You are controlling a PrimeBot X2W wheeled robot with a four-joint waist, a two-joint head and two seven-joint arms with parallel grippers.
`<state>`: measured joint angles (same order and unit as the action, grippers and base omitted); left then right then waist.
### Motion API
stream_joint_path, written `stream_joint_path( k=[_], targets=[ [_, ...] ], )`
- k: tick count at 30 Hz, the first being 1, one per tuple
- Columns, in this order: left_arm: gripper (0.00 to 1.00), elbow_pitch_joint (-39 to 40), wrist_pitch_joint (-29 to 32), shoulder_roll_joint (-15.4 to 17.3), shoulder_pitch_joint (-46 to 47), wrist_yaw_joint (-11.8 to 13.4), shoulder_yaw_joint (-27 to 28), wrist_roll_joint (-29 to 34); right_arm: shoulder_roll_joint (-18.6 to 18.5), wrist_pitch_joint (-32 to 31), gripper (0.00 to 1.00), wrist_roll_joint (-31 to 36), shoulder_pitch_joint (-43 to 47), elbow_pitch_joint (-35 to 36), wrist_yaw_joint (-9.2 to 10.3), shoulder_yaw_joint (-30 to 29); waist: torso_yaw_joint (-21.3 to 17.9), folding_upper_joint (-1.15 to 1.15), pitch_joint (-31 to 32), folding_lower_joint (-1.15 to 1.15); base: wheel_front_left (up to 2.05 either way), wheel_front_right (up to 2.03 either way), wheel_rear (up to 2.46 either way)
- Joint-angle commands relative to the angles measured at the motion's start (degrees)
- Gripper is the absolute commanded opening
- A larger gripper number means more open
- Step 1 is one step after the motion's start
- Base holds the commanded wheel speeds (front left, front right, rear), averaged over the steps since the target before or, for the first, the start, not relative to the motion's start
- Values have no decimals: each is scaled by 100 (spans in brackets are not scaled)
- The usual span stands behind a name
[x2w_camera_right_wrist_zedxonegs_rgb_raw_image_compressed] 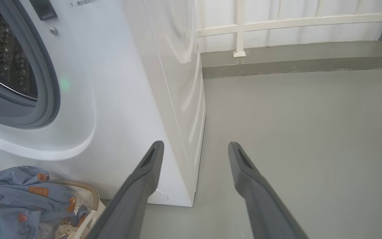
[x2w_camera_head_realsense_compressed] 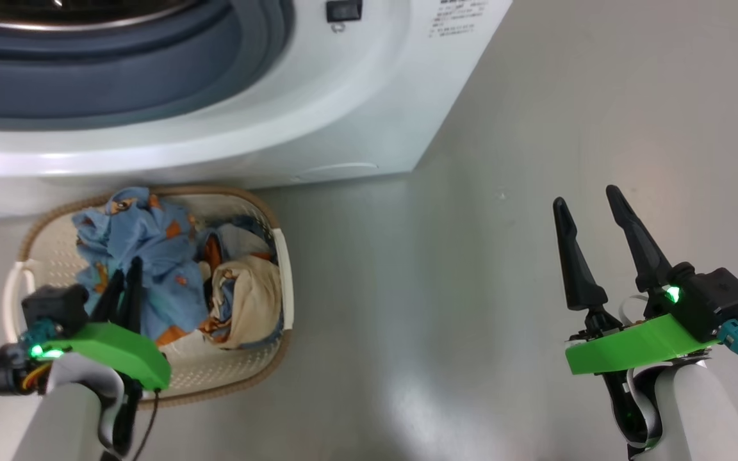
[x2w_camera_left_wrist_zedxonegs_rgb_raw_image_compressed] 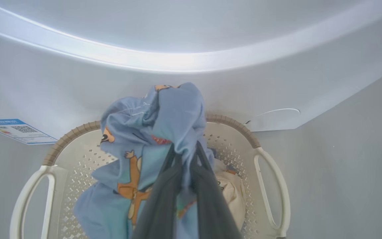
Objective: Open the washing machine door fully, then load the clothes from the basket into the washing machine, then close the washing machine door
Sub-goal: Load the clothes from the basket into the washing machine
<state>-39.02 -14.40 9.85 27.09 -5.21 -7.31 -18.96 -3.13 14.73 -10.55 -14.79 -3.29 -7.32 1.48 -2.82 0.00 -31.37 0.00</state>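
Note:
The cream basket [x2w_camera_head_realsense_compressed: 282,269] stands on the floor against the white washing machine [x2w_camera_head_realsense_compressed: 318,121], whose grey gasket [x2w_camera_head_realsense_compressed: 151,64] and steel drum [x2w_camera_right_wrist_zedxonegs_rgb_raw_image_compressed: 2,49] lie bare; its door is out of view. Light blue printed clothes [x2w_camera_head_realsense_compressed: 145,256] and a cream-beige piece [x2w_camera_head_realsense_compressed: 250,301] fill the basket. My left gripper [x2w_camera_head_realsense_compressed: 124,272] is shut on the blue cloth, and in the left wrist view the cloth [x2w_camera_left_wrist_zedxonegs_rgb_raw_image_compressed: 151,132] bunches up above the fingertips and over the basket [x2w_camera_left_wrist_zedxonegs_rgb_raw_image_compressed: 264,172]. My right gripper [x2w_camera_head_realsense_compressed: 590,211] hangs open over bare floor to the right, holding nothing [x2w_camera_right_wrist_zedxonegs_rgb_raw_image_compressed: 194,149].
Grey floor [x2w_camera_head_realsense_compressed: 439,288] stretches right of the basket and machine. A white railing [x2w_camera_right_wrist_zedxonegs_rgb_raw_image_compressed: 277,23] and low kerb close the far side. A blue label [x2w_camera_left_wrist_zedxonegs_rgb_raw_image_compressed: 15,130] sits low on the machine's front, and a black latch [x2w_camera_head_realsense_compressed: 343,10] beside the opening.

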Motion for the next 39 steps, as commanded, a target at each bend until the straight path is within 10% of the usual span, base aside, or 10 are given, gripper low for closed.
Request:
stream_joint_path(
  k=[1,39],
  targets=[
    [0,158,-60,157,-171,55,208,40,25,27,100,68,161,116,-17,124,113,0,205,0,0,0,0],
    [0,3301,-60,-535,-2280,107,987,955,25,27,100,209,957,63,-17,-59,303,0,2090,0,0,0,0]
  ],
)
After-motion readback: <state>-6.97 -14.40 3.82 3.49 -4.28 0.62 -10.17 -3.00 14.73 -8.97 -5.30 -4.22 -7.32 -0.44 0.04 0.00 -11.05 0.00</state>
